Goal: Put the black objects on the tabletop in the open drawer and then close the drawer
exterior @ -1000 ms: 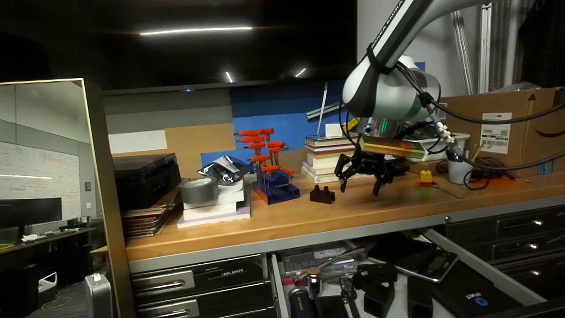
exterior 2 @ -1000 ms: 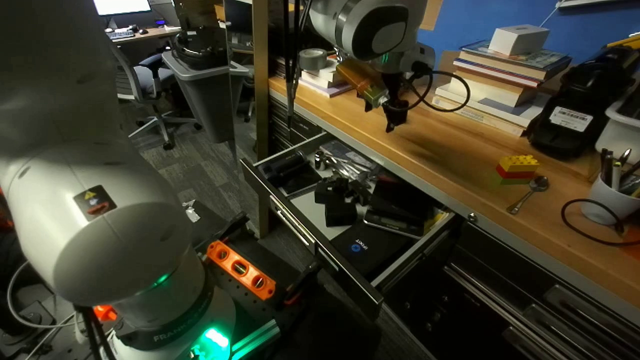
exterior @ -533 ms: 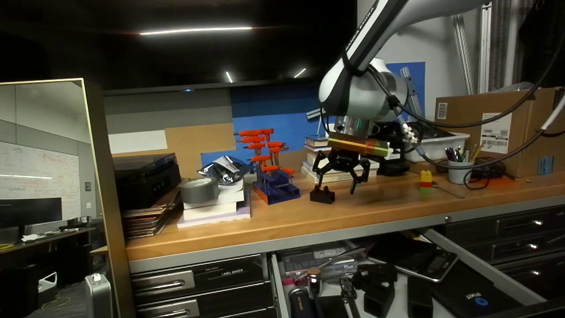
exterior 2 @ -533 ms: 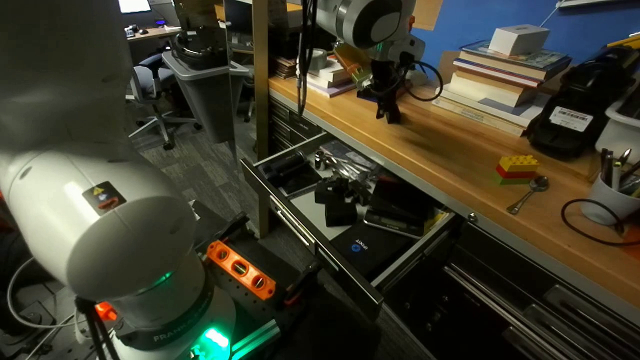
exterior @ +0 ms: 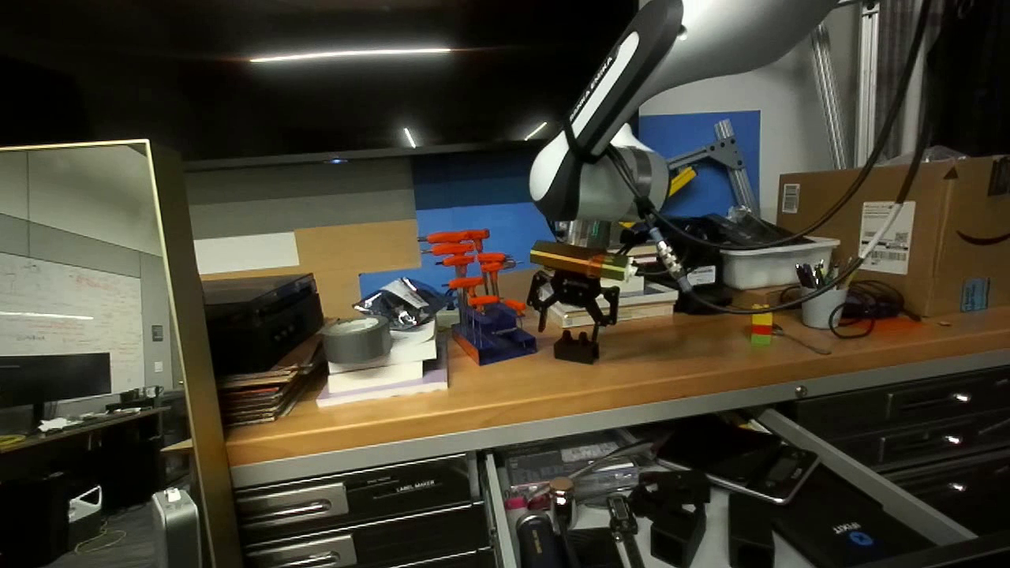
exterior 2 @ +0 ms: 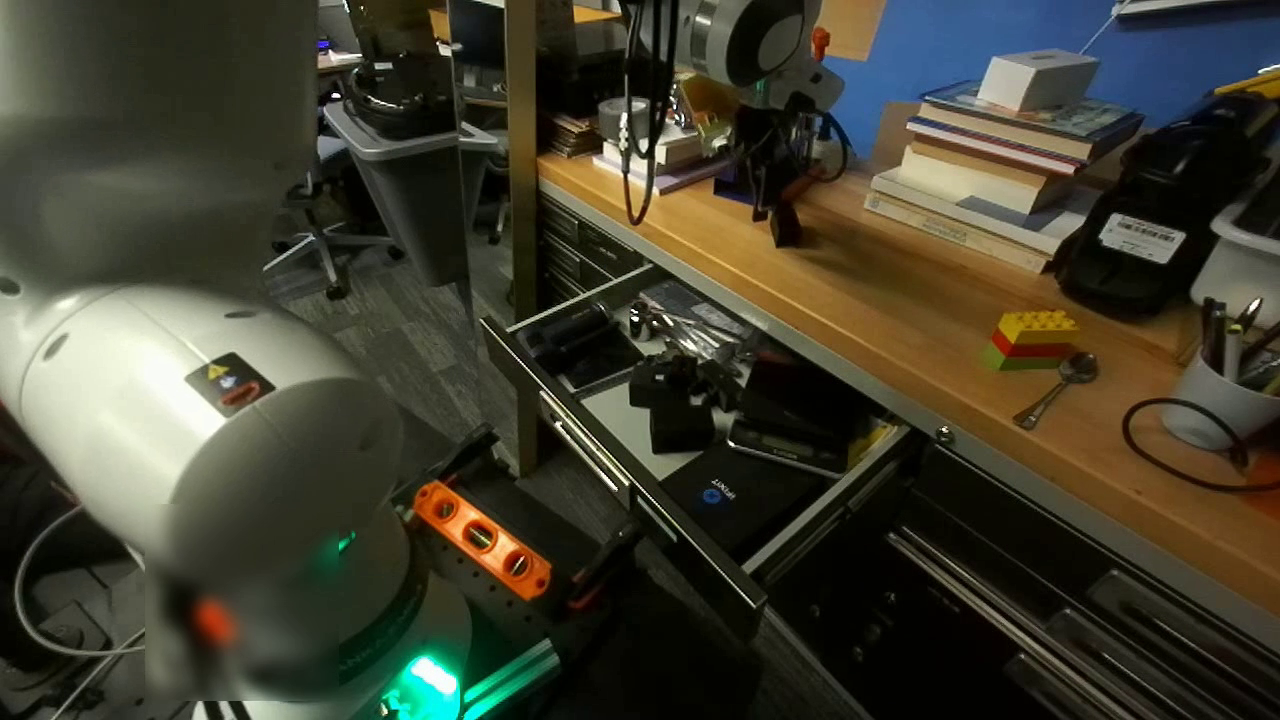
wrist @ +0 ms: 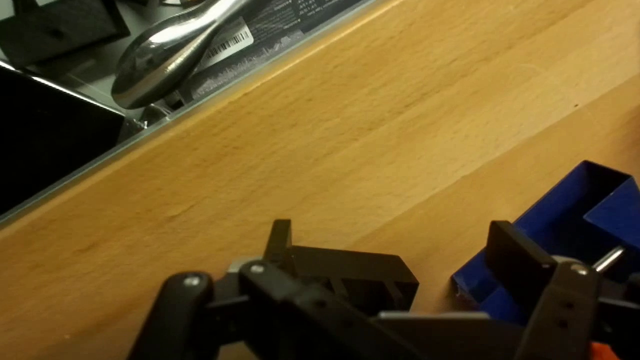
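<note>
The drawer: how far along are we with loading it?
Looks partly done: black pieces lie in the open drawer, though I can't tell who put them there. In hand: the gripper stands open at a black block on the bench, not gripping it. Left: putting that block in, then closing the drawer, which stands pulled out.
</note>
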